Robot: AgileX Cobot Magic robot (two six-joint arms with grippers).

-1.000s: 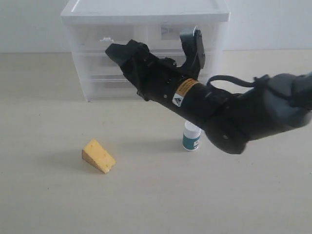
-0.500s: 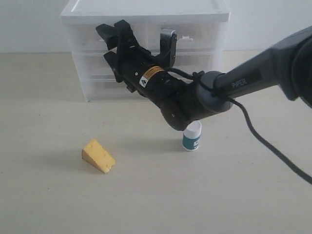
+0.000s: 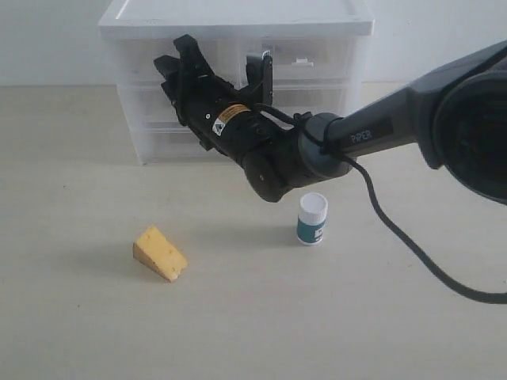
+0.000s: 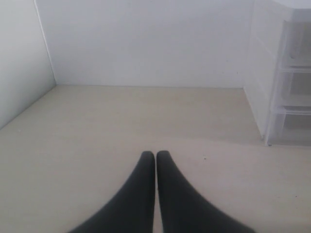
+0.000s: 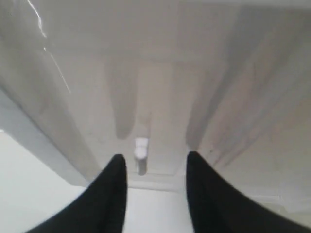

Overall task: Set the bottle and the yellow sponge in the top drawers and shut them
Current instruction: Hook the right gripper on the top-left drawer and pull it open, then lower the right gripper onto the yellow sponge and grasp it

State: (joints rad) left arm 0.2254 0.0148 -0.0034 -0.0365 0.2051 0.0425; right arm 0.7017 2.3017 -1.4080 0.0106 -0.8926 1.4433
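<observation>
Your right gripper [image 5: 155, 159] is at the top left drawer [image 3: 142, 57], jaws apart, with the white handle [image 5: 140, 148] nearer one finger. Centre on it, close, then pull straight out. The bottle [image 3: 311, 219] and sponge [image 3: 159, 253] wait on the table [image 3: 79, 317]. Your left gripper [image 4: 155, 156] is pressed together.

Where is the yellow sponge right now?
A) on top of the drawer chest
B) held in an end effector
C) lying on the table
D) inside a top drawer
C: the sponge lies on the table, well apart from the bottle.
</observation>
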